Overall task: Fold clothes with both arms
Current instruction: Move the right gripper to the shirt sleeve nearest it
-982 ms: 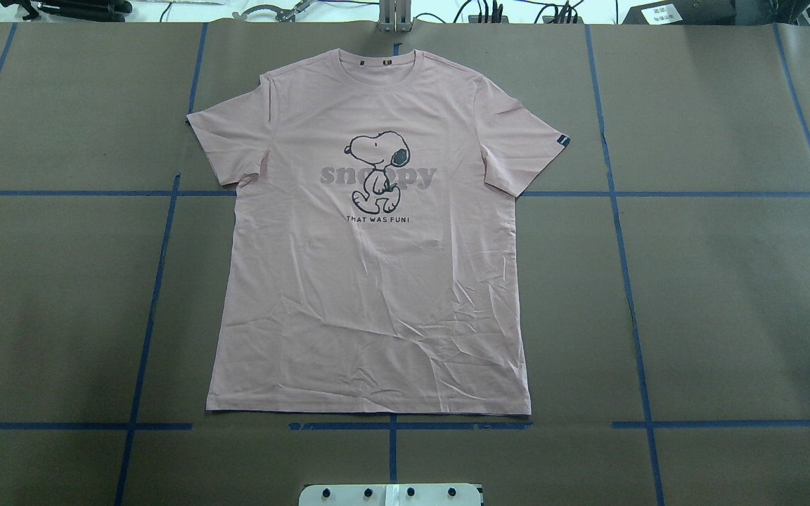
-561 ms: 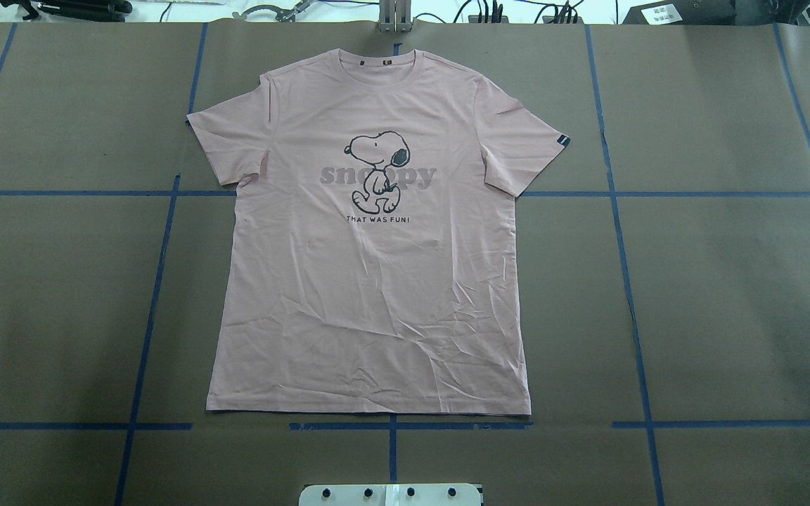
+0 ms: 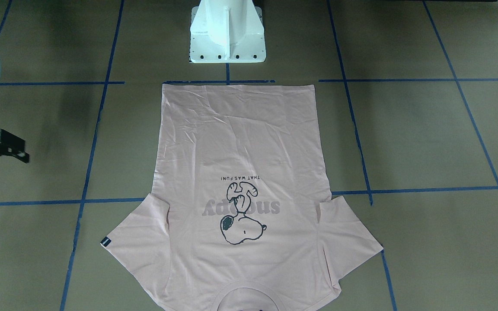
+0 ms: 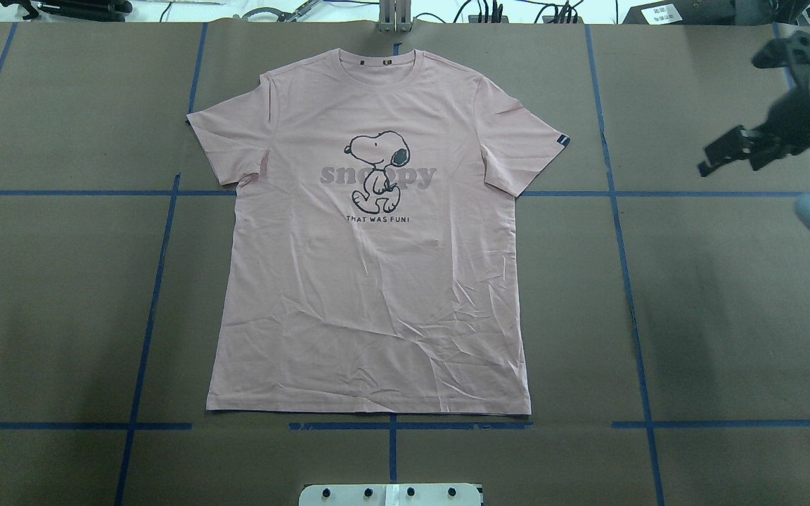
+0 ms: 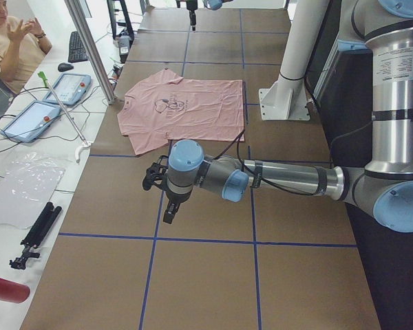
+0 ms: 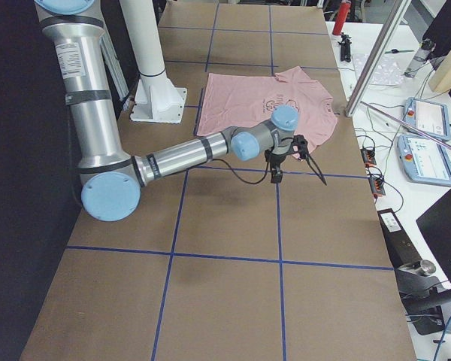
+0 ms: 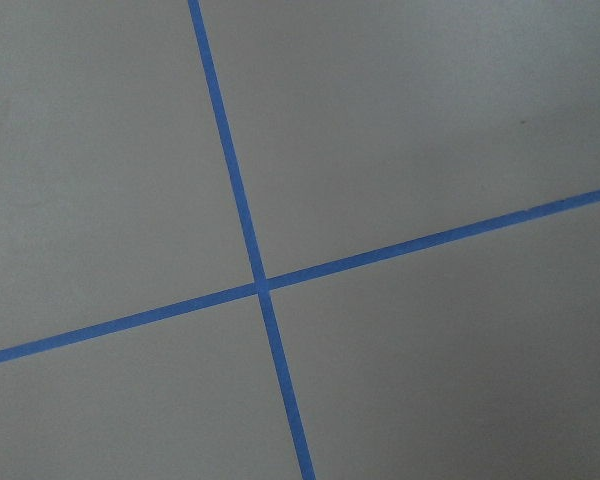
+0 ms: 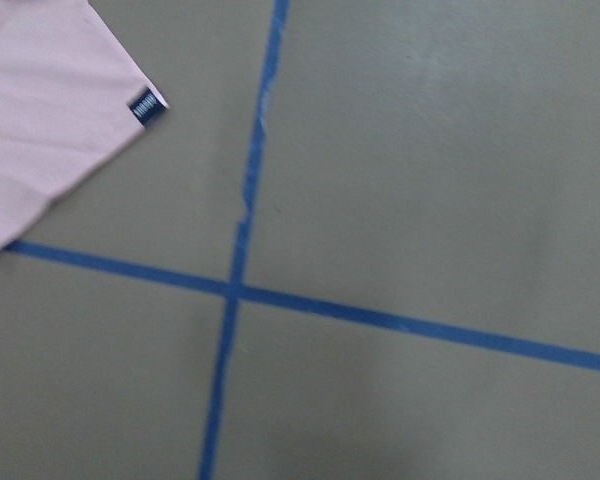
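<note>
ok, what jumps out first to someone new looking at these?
A pale pink Snoopy-print T-shirt lies flat, print up, mid-table on brown paper, collar toward the far edge. The right arm's black two-finger claw hangs open beyond the tagged sleeve, touching nothing.

The left arm point(image 5: 289, 177) and right arm point(image 6: 180, 156) are silver-grey tubes with light blue joint caps point(image 5: 186, 155). A white printed label point(image 5: 392, 69) wraps one segment. A black cable point(image 5: 230, 146) runs to the black, skeletal left end effector point(image 5: 162, 199). The right end effector point(image 4: 728, 153) matches it.
</note>
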`<action>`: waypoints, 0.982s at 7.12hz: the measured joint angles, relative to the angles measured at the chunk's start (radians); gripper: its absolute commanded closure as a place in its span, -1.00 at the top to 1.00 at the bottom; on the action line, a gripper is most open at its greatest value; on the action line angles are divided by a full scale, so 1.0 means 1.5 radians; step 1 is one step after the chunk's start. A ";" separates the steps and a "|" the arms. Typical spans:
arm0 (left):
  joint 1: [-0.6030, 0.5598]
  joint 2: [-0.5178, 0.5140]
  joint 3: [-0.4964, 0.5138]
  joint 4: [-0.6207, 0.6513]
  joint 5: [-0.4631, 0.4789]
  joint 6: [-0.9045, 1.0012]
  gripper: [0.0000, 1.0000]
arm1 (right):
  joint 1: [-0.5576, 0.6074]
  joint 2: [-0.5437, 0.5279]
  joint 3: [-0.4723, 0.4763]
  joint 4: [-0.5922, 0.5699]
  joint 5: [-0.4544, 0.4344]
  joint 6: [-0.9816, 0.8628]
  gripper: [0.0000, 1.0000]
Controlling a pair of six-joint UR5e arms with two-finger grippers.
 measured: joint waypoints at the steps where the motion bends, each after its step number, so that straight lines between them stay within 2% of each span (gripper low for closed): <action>1: 0.000 -0.003 0.002 0.000 0.000 0.000 1.00 | -0.045 0.076 -0.061 0.033 -0.058 0.102 0.97; 3: 0.001 -0.006 0.009 0.001 0.001 0.000 1.00 | -0.110 0.194 -0.253 0.196 -0.180 0.334 0.81; 4: 0.001 -0.006 0.017 0.002 0.002 0.000 1.00 | -0.125 0.232 -0.325 0.247 -0.226 0.418 0.74; 5: 0.001 -0.007 0.028 0.002 0.003 0.000 1.00 | -0.133 0.250 -0.364 0.268 -0.255 0.457 0.67; 7: 0.001 -0.008 0.040 0.002 0.004 0.000 1.00 | -0.137 0.256 -0.396 0.277 -0.286 0.477 0.61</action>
